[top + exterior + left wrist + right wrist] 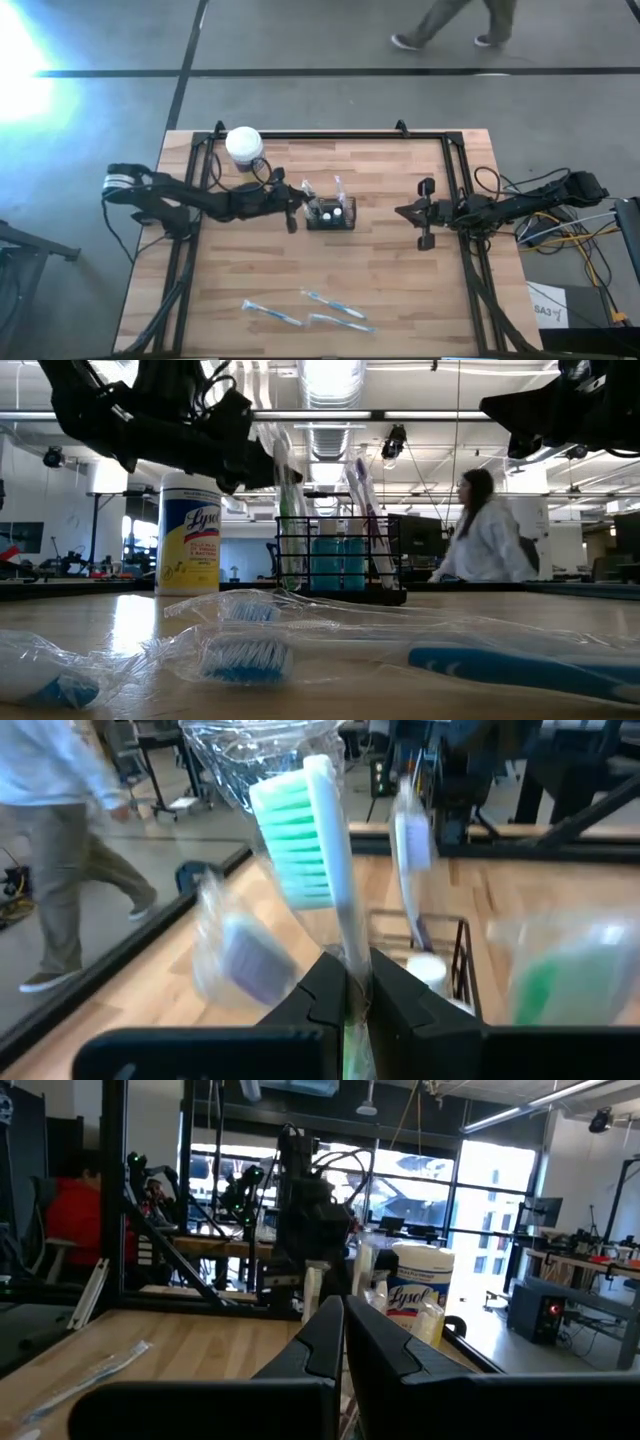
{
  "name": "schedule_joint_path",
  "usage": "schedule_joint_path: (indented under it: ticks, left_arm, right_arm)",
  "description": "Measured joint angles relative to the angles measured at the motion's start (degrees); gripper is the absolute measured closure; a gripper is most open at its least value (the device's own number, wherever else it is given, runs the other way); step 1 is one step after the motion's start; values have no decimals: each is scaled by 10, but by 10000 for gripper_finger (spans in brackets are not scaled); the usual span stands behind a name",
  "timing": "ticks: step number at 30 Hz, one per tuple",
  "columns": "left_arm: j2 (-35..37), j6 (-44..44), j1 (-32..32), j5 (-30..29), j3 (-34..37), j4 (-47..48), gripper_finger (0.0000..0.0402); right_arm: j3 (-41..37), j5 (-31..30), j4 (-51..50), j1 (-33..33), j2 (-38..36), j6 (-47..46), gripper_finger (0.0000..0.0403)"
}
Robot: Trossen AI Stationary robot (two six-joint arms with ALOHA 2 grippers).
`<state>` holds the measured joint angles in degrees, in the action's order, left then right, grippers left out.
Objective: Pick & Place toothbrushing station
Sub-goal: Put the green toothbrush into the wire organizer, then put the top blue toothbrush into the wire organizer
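The toothbrushing station (332,227), a small black wire holder, stands mid-table with wrapped toothbrushes upright in it (362,510). My left gripper (296,203) reaches in from the table's left, just beside the holder's left end. It is shut on a green-bristled toothbrush (300,830) in clear wrap. My right gripper (402,212) waits shut to the holder's right and holds nothing. Three wrapped blue toothbrushes (335,303) lie flat near the table's front edge. My left gripper pinches the green toothbrush's handle (350,955), a little below the head, between its two fingers (325,985). The fingers come in about level from the table's left, across the handle. The brush stands upright, head up (284,475); its lower end is hidden.
A yellow wipes canister with a white lid (243,145) stands at the far left behind my left arm. A black frame (452,160) borders the tabletop. People walk and stand in the room beyond the table (490,530).
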<state>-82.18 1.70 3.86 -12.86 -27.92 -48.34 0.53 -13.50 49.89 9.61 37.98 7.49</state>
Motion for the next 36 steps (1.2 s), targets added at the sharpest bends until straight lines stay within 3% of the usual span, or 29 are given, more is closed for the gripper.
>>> schedule_joint_path:
  ticks: [10,17,21,29,36]
  left_arm:
    - [-64,-6,0,-2,0,-22,376]
    - [-46,-13,-2,1,1,-10,293]
    - [-26,-2,-2,34,1,5,235]
    - [49,-12,-3,38,1,80,140]
    - [199,18,-22,62,1,200,121]
  right_arm:
    - [0,0,0,0,0,0,392]
    - [0,0,0,0,0,0,392]
    - [0,0,0,0,0,0,392]
    - [0,0,-1,0,0,0,392]
    - [0,0,-2,0,0,-5,392]
